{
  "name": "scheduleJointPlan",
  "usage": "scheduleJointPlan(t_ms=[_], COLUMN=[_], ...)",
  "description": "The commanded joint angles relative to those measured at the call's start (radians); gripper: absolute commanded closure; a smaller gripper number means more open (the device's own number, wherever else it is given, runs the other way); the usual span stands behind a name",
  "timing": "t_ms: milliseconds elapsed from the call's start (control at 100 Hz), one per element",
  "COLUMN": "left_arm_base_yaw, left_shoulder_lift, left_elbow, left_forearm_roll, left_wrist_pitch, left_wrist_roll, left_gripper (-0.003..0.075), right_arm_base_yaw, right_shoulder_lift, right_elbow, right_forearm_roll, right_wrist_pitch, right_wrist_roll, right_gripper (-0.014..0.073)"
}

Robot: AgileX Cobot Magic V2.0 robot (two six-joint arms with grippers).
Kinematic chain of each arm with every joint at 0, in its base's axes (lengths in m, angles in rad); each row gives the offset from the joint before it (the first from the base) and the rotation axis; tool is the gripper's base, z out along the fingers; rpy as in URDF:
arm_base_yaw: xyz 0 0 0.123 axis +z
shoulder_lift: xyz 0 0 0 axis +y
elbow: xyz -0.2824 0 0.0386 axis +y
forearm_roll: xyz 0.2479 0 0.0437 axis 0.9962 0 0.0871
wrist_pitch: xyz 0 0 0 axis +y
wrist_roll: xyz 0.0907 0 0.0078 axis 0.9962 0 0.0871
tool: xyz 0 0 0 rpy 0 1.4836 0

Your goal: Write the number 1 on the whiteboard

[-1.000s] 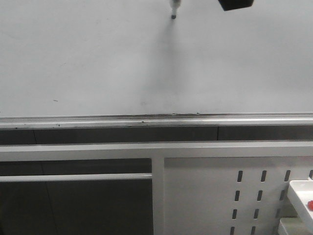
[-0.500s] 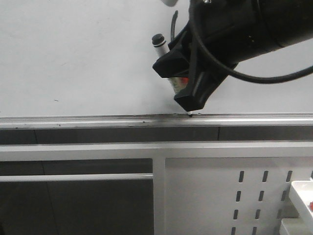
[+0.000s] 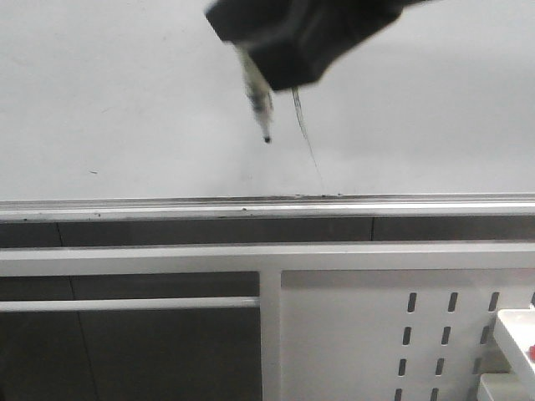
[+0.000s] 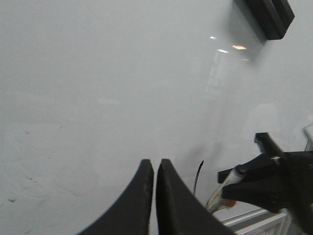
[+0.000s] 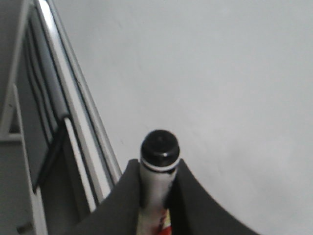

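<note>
A: Front view is showing the number 1 (image 3: 305, 138) sitting on the whiteboard (image 3: 125, 92) as a thin, slightly curved black stroke, thicker at its upper end and fading to a faint line just above the silver rail (image 3: 167, 205). The right gripper (image 3: 288, 38) is pinching the marker (image 3: 257, 104), whose dark tip is hanging just beside the stroke, on its left.

B: Is the tip touching the board?

A: I cannot tell from here; the gripper is blurring. In the right wrist view the fingers (image 5: 122, 196) are squeezing the marker's barrel (image 5: 157, 181), with its black end cap poking up between them.

B: And the left gripper (image 4: 154, 196)?

A: Its two fingers are pressing together on nothing, hovering out of the front view, well away from the stroke.

B: So what is worrying you?

A: Mostly a stray mark. If the tip is grazing the board while the arm is travelling, it would be drawing a second line beside the stroke and spoiling the digit. The ink is probably wet too, so anything brushing across it would be smearing it. The left gripper is sitting too far away for that, even if it drifts.

B: Anything about the grip?

A: The marker is looking tilted in the fingers; a bump against the rail could be twisting it loose.
</note>
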Motion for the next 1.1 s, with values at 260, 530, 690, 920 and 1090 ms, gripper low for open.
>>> scheduleJointPlan(t_ms=[260, 530, 690, 920, 1090], left_arm_base_yaw=[-0.006, -0.006, -0.006, -0.006, -0.006], left_shoulder_lift=[0.265, 0.664, 0.733, 0.736, 0.748], left_elbow=[-0.104, -0.29, -0.35, -0.353, -0.353], left_forearm_roll=[0.013, 0.12, 0.136, 0.136, 0.118], left_wrist_pitch=[0.236, 0.467, 0.47, 0.446, 0.491], left_wrist_roll=[0.168, 0.181, 0.181, 0.181, 0.181], left_gripper=[0.0739, 0.0657, 0.0435, 0.0415, 0.0413], right_arm_base_yaw=[0.198, 0.215, 0.224, 0.224, 0.224], right_shoulder_lift=[-0.293, -0.316, -0.355, -0.4, -0.402], right_elbow=[-0.181, -0.27, -0.27, -0.27, -0.27], right_forearm_roll=[0.127, 0.179, 0.179, 0.183, 0.183], right_wrist_pitch=[0.348, 0.444, 0.517, 0.459, 0.343], right_wrist_roll=[0.032, 0.032, 0.031, 0.031, 0.031], right_gripper=[0.0666, 0.0671, 0.0671, 0.0671, 0.0671])
